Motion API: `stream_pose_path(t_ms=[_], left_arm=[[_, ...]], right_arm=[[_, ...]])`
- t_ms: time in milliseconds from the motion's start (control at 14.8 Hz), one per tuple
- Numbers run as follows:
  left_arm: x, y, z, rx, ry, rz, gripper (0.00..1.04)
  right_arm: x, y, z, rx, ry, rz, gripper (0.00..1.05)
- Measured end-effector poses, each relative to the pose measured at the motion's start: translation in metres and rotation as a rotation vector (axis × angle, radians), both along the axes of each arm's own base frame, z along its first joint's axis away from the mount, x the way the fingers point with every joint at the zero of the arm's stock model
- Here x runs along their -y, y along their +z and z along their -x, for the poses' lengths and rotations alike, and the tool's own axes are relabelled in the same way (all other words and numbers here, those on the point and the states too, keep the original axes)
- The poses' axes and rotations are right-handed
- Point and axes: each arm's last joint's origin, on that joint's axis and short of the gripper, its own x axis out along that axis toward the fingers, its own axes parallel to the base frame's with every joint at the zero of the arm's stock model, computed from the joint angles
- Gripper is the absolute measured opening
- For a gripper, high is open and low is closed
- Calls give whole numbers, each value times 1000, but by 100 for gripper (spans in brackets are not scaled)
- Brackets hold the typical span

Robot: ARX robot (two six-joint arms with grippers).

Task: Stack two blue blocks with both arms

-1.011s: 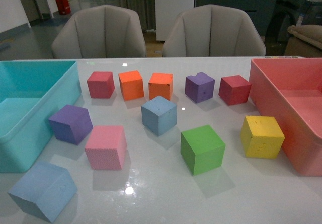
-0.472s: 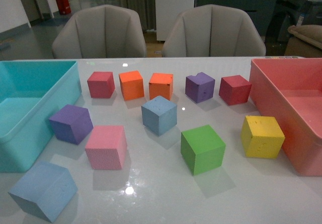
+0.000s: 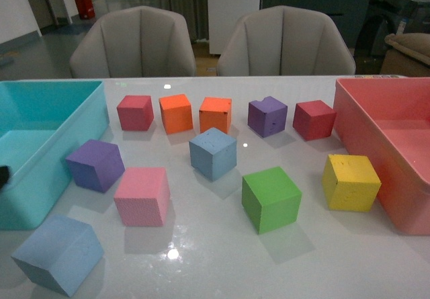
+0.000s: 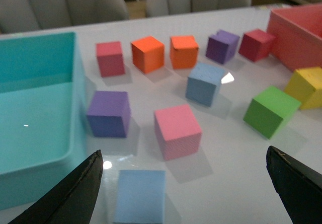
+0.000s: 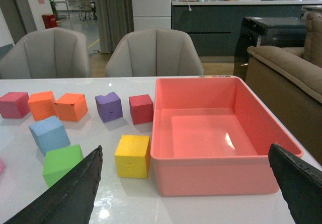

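Nearest the robot, at the left front of the white table, lies the first blue block. It is turned cornerwise and sits alone just off the near corner of the teal bin. The left gripper hangs over this area with its black fingers spread wide and holding nothing. In the left wrist view the first blue block shows between them, closer to the finger on the bin's side. The right gripper is likewise wide apart and empty, its fingers framing the pink bin at the table's right edge. One rank farther back stand a pink cube, a green cube and a yellow cube, the last just beside the pink bin's wall. A purple cube sits near the teal bin. The second blue block rests on the table near its middle, touching no neighbour and well apart from the first blue block, between the pink cube and the far row. That row runs left to right: crimson cube, two orange cubes, notched purple cube, red cube. Beyond the far edge stand two grey chairs.
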Motion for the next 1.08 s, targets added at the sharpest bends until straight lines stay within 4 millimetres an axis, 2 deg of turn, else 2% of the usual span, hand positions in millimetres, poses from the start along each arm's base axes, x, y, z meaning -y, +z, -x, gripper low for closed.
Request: stream_pose_path(t_ms=[67, 135, 202, 472, 876, 1079], left_arm=[[7, -8, -11, -53, -53, -21, 98], [13, -24, -25, -152, -98, -58, 98], [14, -34, -35, -192, -90, -82, 98], [6, -63, -58, -316, -71, -102, 98], [-7, -73, -81, -360, -20, -83, 98], [-14, -82, -83, -398, 4, -79, 98]], right_arm=[[0, 0, 0, 0, 0, 0, 98], [0, 0, 0, 0, 0, 0, 98], [0, 0, 0, 0, 0, 0, 98], [0, 0, 0, 0, 0, 0, 98], [0, 0, 0, 0, 0, 0, 98], [0, 0, 0, 0, 0, 0, 98]])
